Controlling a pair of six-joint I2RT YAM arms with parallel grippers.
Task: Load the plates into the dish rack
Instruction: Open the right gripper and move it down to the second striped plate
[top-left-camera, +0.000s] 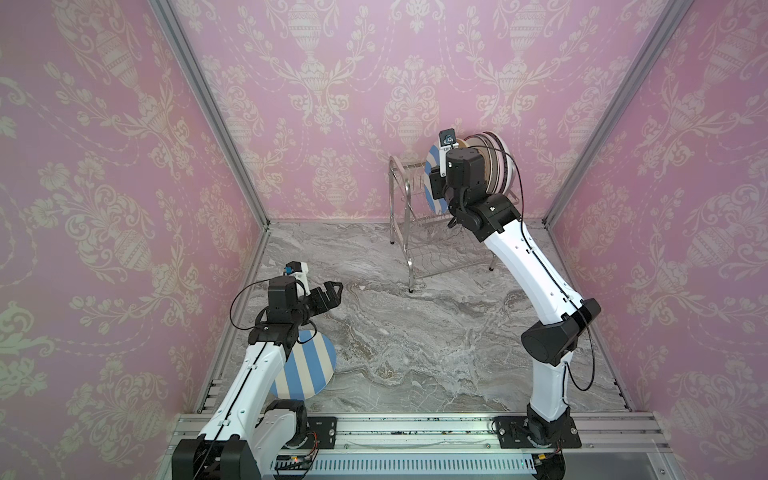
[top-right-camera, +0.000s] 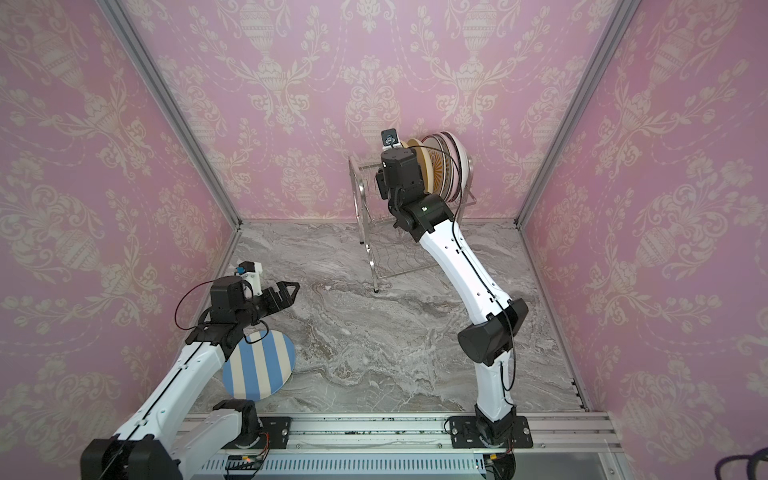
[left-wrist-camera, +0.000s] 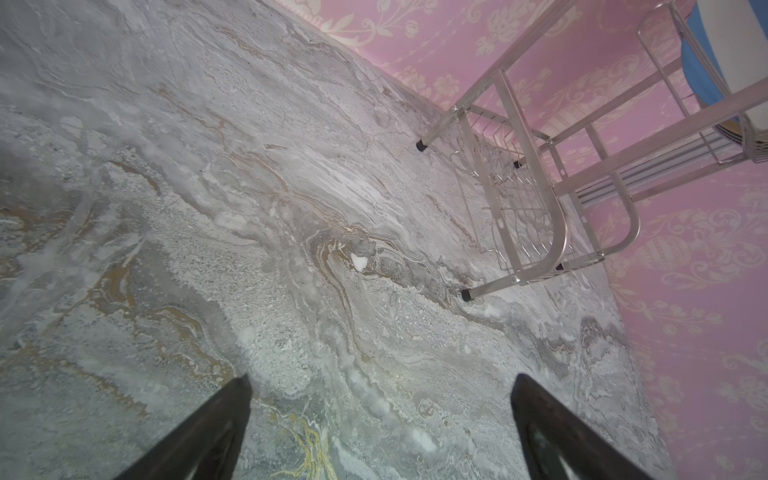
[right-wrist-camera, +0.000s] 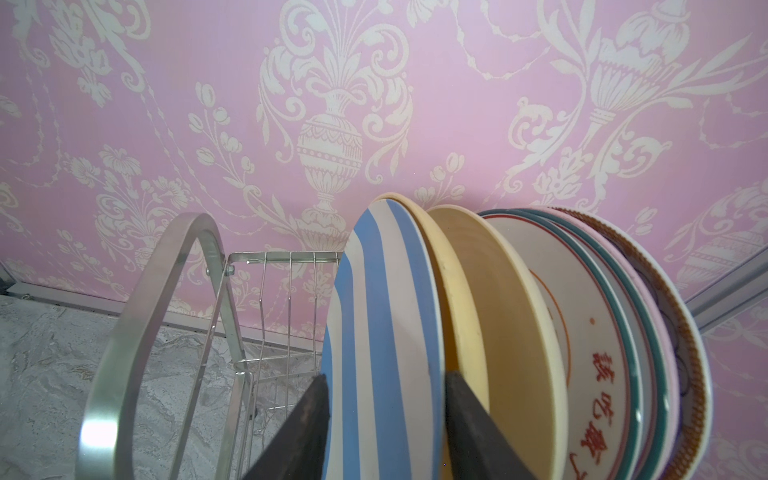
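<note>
Grey marble pattern with brown veins covers the desk (top-left-camera: 415, 353), and three walls (top-left-camera: 374, 83) of pink wallpaper with cream urns and flowers close it in; aluminium rails (top-left-camera: 208, 104) run up the corners. At the back, toward the right, stands the dish rack (right-wrist-camera: 124, 340), shiny steel, two levels. On its upper level a row of plates (top-right-camera: 444, 166) stands on edge, close together.

The right tool (right-wrist-camera: 386, 374) reaches to the open end of this row. One blue-and-cream striped plate (right-wrist-camera: 382, 324) stands upright there, just beside a yellow plate (right-wrist-camera: 453, 299), and the two fingers are at its two faces, with the plate between them. Whether they press it or only stand next to it, I cannot tell. Behind the yellow one come a cream plate (right-wrist-camera: 511, 316), a white plate (right-wrist-camera: 590, 365) with red characters and, last, a plate with a brown border (right-wrist-camera: 700, 374).

The second striped plate (top-left-camera: 307, 365) lies flat on the desk at the front left, partly under the left arm (top-left-camera: 257, 365). The left tool (top-left-camera: 332, 291) hovers above bare desk, a little farther back than this plate and not touching it; its fingers are wide apart and hold nothing.
</note>
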